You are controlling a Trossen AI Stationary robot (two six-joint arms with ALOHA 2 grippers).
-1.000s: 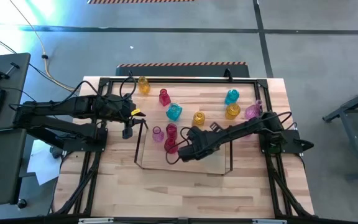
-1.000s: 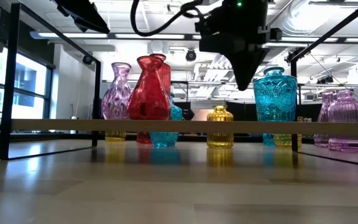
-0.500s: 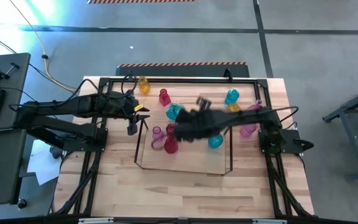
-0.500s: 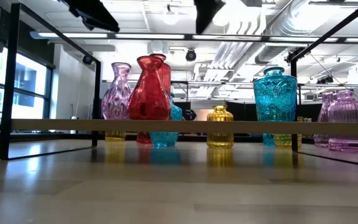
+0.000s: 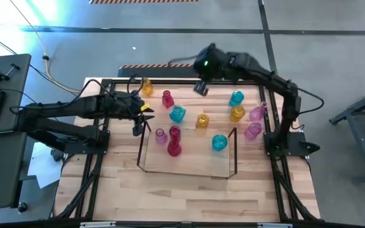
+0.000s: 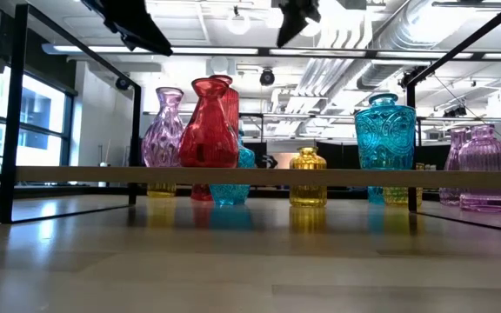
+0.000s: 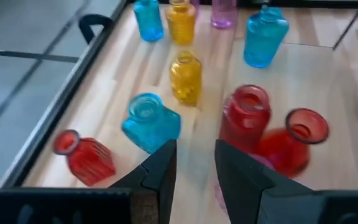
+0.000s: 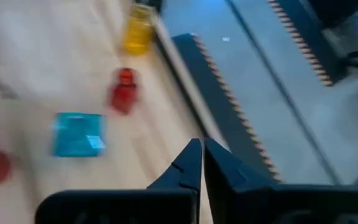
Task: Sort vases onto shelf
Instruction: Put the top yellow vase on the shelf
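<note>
1. The right gripper [image 5: 201, 87] is seen raised above the far edge of the bench [image 5: 189, 190], its jaws pressed together and holding nothing.
2. The left gripper [image 5: 137, 128] hangs just beside the left end frame of the shelf [image 5: 185, 170]; its jaws stand narrowly apart with nothing between them, as the left wrist view shows.
3. On the shelf, a cyan vase [image 5: 219, 143] is placed near the right end frame, while two red vases [image 5: 174, 140] and a pale purple vase [image 5: 160, 136] are grouped near the left end.
4. Loose on the bench behind the shelf are a square cyan vase [image 5: 177, 114], a ribbed red vase [image 5: 167, 99], an amber vase [image 5: 202, 120] and a yellow vase [image 5: 146, 87] by the far corner; more are gathered at the right.
5. The step in hand is judged to be a withdrawal of the right arm from the shelf. It would be done well if the arm came well clear and the vases were left undisturbed.
6. No brand, label or legible writing can be made out.
</note>
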